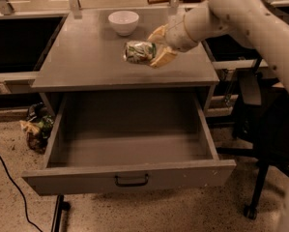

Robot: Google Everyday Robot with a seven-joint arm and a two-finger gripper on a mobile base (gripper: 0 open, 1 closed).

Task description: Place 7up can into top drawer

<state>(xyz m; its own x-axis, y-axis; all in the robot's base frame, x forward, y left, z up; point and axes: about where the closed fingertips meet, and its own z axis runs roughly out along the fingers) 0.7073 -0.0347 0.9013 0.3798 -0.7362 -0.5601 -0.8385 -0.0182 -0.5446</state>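
The 7up can (139,51), dented, silver-white with green print, lies sideways between the fingers of my gripper (158,46). The gripper is shut on the can and holds it over the front right part of the grey cabinet top (81,62). The arm reaches in from the upper right. The top drawer (129,180) is pulled wide open below the cabinet top, grey, with a dark bar handle (132,180) at the centre of its front panel. Its inside shows nothing in it.
A white round bowl (123,22) stands at the back of the cabinet top. A crumpled bag (36,127) lies on the floor at the left. A black cable (8,182) runs across the floor at lower left. A dark chair base (257,187) stands at the right.
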